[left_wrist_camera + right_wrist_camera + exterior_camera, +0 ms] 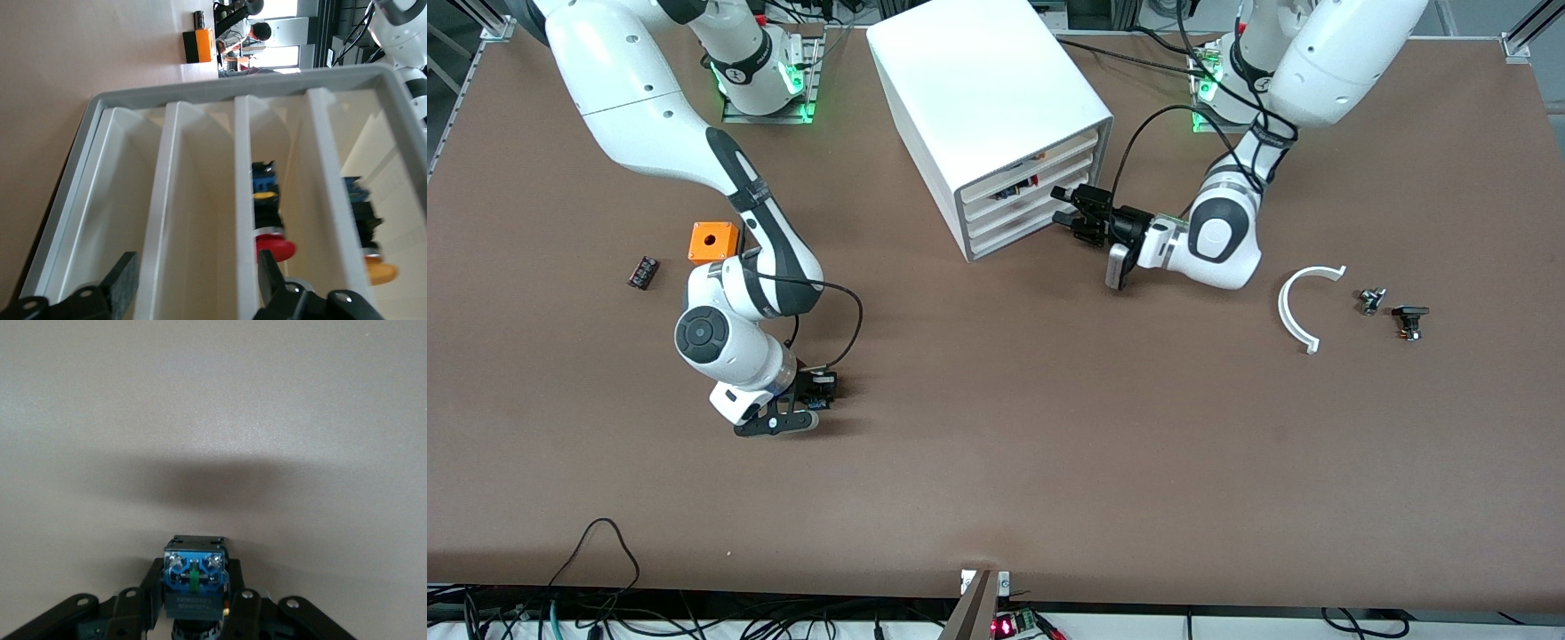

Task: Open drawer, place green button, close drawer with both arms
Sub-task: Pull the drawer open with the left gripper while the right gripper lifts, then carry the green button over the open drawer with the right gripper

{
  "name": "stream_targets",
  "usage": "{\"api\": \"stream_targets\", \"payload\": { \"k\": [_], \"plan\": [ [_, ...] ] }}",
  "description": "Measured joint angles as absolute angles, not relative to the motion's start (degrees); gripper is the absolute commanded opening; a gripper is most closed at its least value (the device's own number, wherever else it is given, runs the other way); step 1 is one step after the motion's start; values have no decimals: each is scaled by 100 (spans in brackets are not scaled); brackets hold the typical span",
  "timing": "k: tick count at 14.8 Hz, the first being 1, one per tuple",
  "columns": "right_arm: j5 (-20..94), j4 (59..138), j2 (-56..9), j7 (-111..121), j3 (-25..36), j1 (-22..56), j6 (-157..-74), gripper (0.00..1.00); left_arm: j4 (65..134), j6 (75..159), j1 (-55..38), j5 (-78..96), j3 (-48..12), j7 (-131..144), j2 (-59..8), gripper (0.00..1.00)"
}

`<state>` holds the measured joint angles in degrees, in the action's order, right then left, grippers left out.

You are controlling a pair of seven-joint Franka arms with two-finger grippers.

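The right gripper (811,411) is the thing nearest to the front camera, low at the table (996,462), far from the cabinet (996,116) and toward the right arm's end. Its fingers are closed on the button (193,577), whose blue base shows between them in the right wrist view. No other thing lies close around the grip.

Farther from the camera, still toward the right arm's end from the cabinet, the orange box (713,241) sits just beside the right arm, and a small black part (642,272) lies near it. Toward the left arm's end from the cabinet lie a white curved piece (1300,307) and two small dark parts (1392,311).

The left gripper (1074,216) is right in front of the cabinet. Its fingers (113,287) are apart, one on each side of the front edge of the drawer (200,213), the third from the top; I cannot tell if they touch it. The drawers above hold colored buttons (270,220).
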<state>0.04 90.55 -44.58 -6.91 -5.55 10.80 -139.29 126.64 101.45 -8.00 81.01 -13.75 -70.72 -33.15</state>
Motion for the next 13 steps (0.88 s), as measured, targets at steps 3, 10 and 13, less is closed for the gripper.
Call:
{"api": "stream_targets", "payload": {
  "k": [3, 10, 13],
  "plan": [
    [-65, 8984, -4450, -690, -552, 1086, -13943, 0, 12663, 10146, -792, 8108, -1371, -7191, -3450, 73],
    [-160, 8280, -4257, -773, -518, 1092, -12997, 0, 12665, 10146, -794, 8108, -1370, -7220, -3590, 64],
    [-160, 7964, -4168, -1168, -530, 1184, -12301, 0, 12665, 10146, -828, 8109, -1391, -7316, -3714, 34]
  ]
}}
